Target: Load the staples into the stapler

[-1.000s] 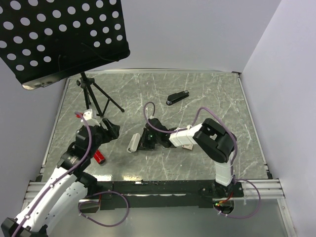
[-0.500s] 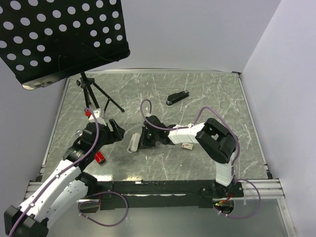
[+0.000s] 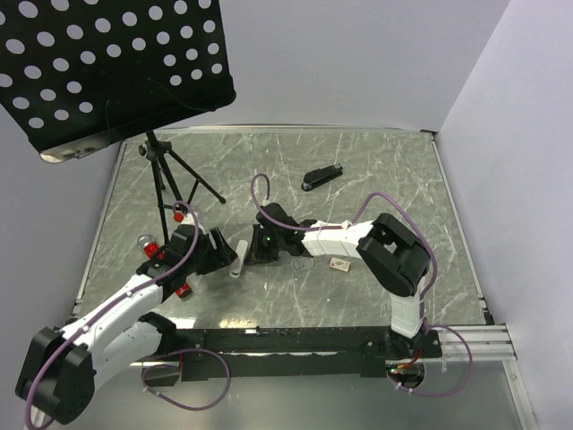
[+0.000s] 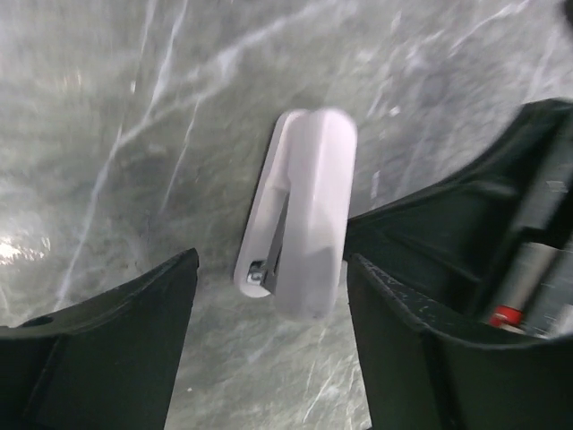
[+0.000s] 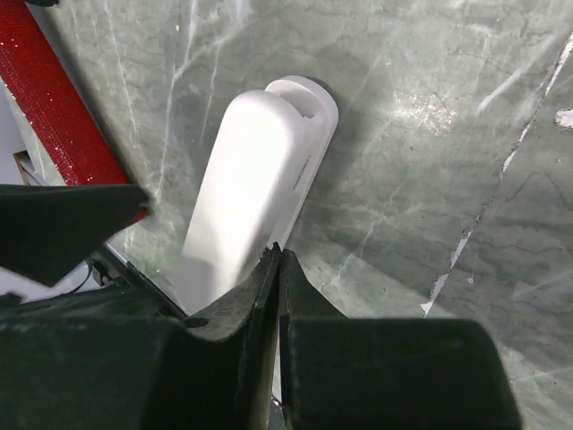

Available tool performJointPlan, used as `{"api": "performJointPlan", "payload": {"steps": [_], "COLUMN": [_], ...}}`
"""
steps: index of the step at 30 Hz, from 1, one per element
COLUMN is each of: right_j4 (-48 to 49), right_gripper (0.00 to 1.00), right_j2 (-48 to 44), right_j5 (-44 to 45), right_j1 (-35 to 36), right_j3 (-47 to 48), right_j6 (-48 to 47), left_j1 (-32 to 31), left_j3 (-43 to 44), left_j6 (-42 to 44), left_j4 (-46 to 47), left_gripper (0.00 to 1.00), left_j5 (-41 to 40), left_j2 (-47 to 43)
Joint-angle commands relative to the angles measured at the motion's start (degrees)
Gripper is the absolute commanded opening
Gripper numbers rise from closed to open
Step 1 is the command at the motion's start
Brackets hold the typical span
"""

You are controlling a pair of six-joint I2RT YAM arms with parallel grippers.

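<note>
**Two claws crowd the white stapler**

We see the left gripper [image 4: 269,278] spread wide, its fingers flanking the white stapler [image 4: 304,215] and gripping nothing. The right gripper [image 5: 279,269] is pinched together and empty, its tip at the stapler's side. The staples box [image 3: 339,263] and see-through rectangle [image 3: 303,264] lie just right of it. A black stapler [image 3: 322,176] sits well beyond.

A black perforated stand panel [image 3: 116,67] hangs above its tripod [image 3: 148,149] at the marbled table's [image 3: 376,161] far left. A small red object [image 3: 184,290] lies nearer than the tripod.
</note>
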Motion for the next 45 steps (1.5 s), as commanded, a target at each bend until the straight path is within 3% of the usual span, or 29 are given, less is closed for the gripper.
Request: {"api": "performJointPlan", "payload": {"steps": [1,5,11,21,24,33,45], "right_j4": [-0.1,-1.6,-5.5,-14.3,-16.6,-17.5,-15.7], "right_gripper": [0.09,0.10,0.24,0.76,0.86,0.91,0.90], "right_j2": [-1.8,-3.6,-8.9,-27.0,-33.3,-46.3,-49.4], "right_j5": [0.5,2.5,8.3,26.6,31.6,34.9,33.6], "right_j1": [-0.4,-0.4,-0.5,-1.8,-2.5,-7.2,-9.4], "right_j3": [0.5,-0.4,-2.7,-12.1,-15.0,-23.2,-26.6], "right_j6": [-0.2,-1.2,-4.6,-10.5,-11.2,-10.5,-11.0], "left_j1": [0.1,0.0,-1.5,-8.5,-9.9,-12.7,-14.0], "left_j3": [0.8,3.2,9.9,20.6,23.4,27.6,30.3], "left_j6": [-2.4,-0.6,3.9,7.4,8.4,9.9,9.9], "left_j4": [4.3,2.1,-6.7,-18.4,-21.3,-23.2,-26.8], "left_gripper": [0.71,0.69,0.70,0.67,0.65,0.46,0.47], "left_j5": [2.8,2.2,-1.9,-9.3,-11.0,-11.2,-13.2], "left_j2": [2.9,3.6,5.2,14.8,18.0,25.0,30.0]}}
